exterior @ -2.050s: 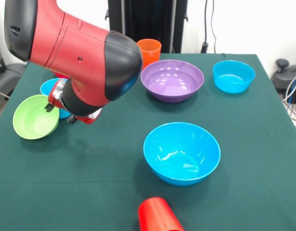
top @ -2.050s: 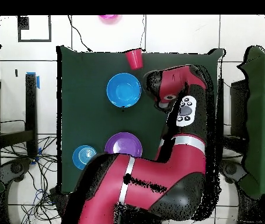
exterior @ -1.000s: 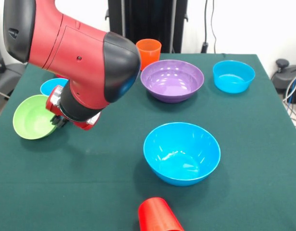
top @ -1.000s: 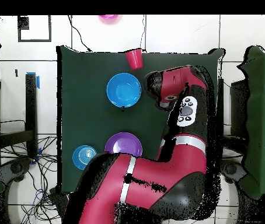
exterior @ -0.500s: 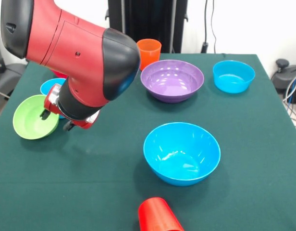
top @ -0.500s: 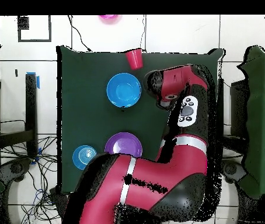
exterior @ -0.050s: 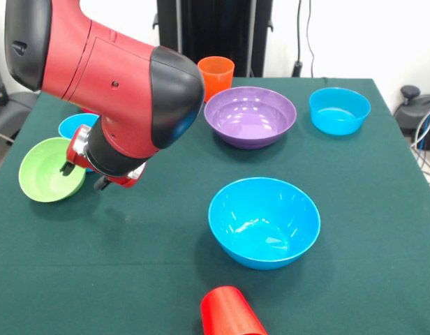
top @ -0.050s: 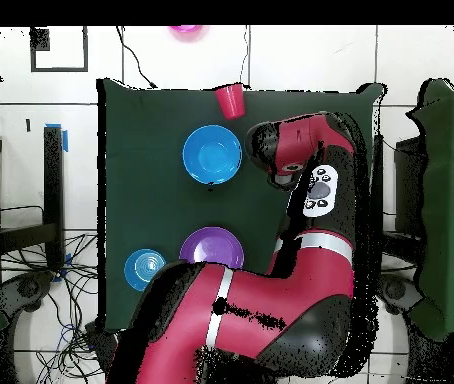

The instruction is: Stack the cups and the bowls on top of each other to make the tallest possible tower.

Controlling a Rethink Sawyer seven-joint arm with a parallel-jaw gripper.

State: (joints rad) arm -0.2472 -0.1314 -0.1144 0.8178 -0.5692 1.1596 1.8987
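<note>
Front view, left to right. Lime green bowl (exterior @ -0.050s: pixel 49 169) sat at the left edge of the surface (exterior @ -0.050s: pixel 152 237). The end effector (exterior @ -0.050s: pixel 82 176) hung over its right rim, two dark tips apart with nothing between them: released, no grasp. Just behind the wrist a light blue rim (exterior @ -0.050s: pixel 75 125) showed, mostly hidden; couldn't tell if cup or bowl. Orange cup (exterior @ -0.050s: pixel 216 75) stood upright at upper centre, purple bowl (exterior @ -0.050s: pixel 250 115) just right of it. Large blue bowl (exterior @ -0.050s: pixel 264 221) was lower centre, red cup (exterior @ -0.050s: pixel 229 312) lying at the bottom edge, small blue bowl (exterior @ -0.050s: pixel 339 109) upper right.

Nothing was stacked; all pieces sat apart. My read: the step was the approach to a first pick, the green bowl's rim. Next move would need one tip inside the rim and one outside, a descent, then closing.

Overhead view: the arm (top @ -0.050s: pixel 311 230) covered the green bowl and the end effector, so the grasp state came only from the front. It did show a pink piece (top @ -0.050s: pixel 183 31) at the top edge, beyond the surface, which the front view missed.
</note>
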